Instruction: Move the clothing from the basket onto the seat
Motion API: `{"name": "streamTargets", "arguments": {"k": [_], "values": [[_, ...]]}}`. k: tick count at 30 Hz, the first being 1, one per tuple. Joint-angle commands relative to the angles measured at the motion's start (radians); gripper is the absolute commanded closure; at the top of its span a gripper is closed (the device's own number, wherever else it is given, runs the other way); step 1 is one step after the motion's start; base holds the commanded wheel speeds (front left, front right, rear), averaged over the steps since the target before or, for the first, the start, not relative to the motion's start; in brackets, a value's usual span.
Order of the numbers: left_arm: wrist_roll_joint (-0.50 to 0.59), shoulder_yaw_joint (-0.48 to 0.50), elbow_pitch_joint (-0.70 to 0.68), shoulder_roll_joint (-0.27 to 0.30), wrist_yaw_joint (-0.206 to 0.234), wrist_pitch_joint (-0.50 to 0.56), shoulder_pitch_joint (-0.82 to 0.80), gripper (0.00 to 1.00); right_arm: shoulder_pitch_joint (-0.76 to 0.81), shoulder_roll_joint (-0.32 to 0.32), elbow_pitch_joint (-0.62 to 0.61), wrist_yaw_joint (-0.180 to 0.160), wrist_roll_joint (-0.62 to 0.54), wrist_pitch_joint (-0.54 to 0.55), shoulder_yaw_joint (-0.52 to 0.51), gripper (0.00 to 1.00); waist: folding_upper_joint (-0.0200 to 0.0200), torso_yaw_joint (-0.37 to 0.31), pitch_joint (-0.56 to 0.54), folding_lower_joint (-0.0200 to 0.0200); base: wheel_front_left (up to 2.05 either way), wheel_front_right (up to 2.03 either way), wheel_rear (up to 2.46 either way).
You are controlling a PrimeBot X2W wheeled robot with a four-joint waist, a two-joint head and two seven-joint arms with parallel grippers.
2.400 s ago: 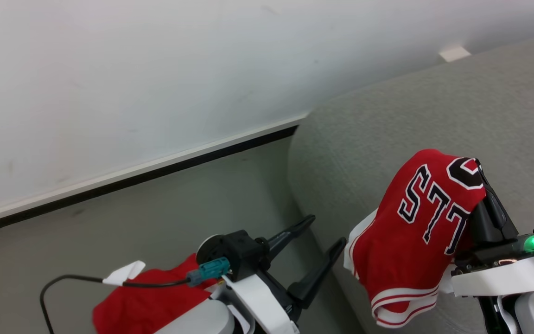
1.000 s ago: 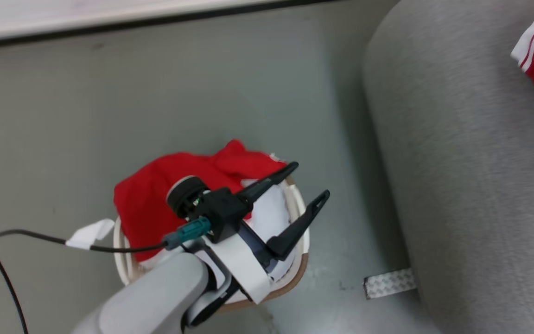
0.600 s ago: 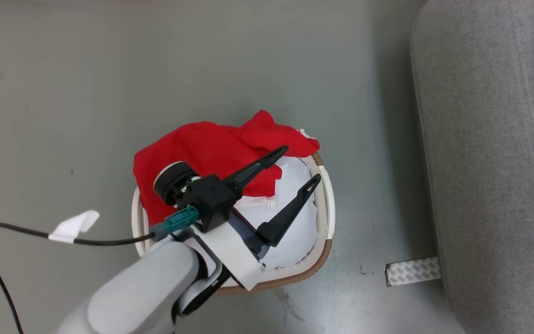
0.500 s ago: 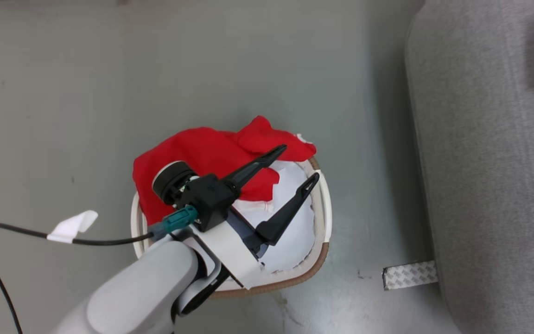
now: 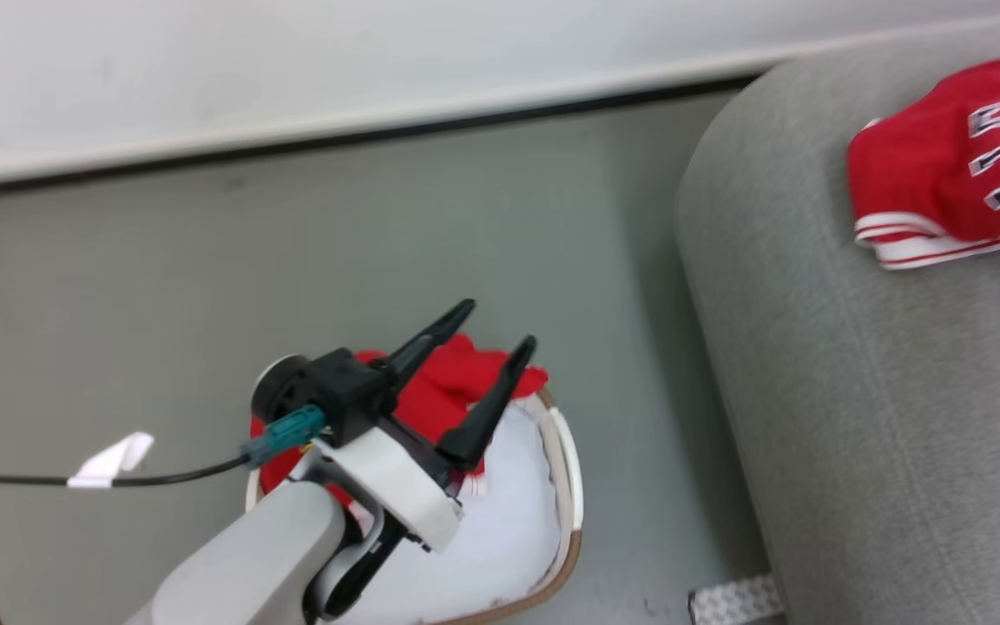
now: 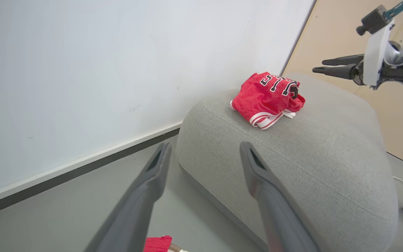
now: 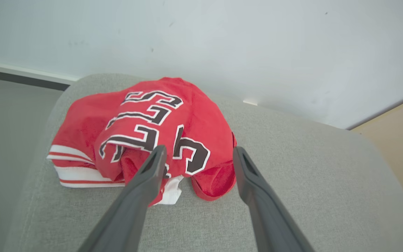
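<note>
Beyond right hand (image 7: 198, 149), jersey (image 7: 145, 122) on seat (image 7: 292, 175)

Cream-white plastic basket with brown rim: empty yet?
Not empty. A crumpled red garment lies at the far end of the cream-white, brown-rimmed basket, next to a white pad.

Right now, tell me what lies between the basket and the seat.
In the head view, bare floor separates the basket from the seat; a silvery strip lies by the seat's base.
</note>
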Motion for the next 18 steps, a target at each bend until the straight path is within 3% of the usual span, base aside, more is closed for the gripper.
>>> {"name": "streamTargets", "arguments": {"k": [1, 7, 13, 18], "values": [[-0.008, 0.016, 0.006, 0.0, 0.007, -0.005, 0.025, 0.0, 0.032, -0.011, -0.032, -0.002, 0.031, -0.023, 0.016, 0.0, 0.0001, -0.008, -0.088, 0.0, 0.0, 0.0, 0.0], [-0.02, 0.103, 0.022, 0.009, 0.04, -0.011, 0.081, 0.0, 0.113, -0.035, -0.175, -0.002, 0.116, -0.115, 0.035, 0.0, 0.0001, 0.029, -0.198, 0.0, 0.0, 0.0, 0.0], [-0.001, 0.226, 0.01, 0.006, 0.074, -0.011, 0.175, 0.0, 0.226, -0.008, -0.302, -0.002, 0.162, -0.191, -0.004, 0.0, 0.0001, 0.07, -0.29, 0.0, 0.0, 0.0, 0.0], [0.029, 0.316, 0.002, -0.01, 0.087, -0.011, 0.264, 0.0, 0.358, 0.052, -0.402, -0.002, 0.156, -0.247, -0.081, 0.0, 0.0001, 0.106, -0.344, 0.0, 0.0, 0.0, 0.0]]}}
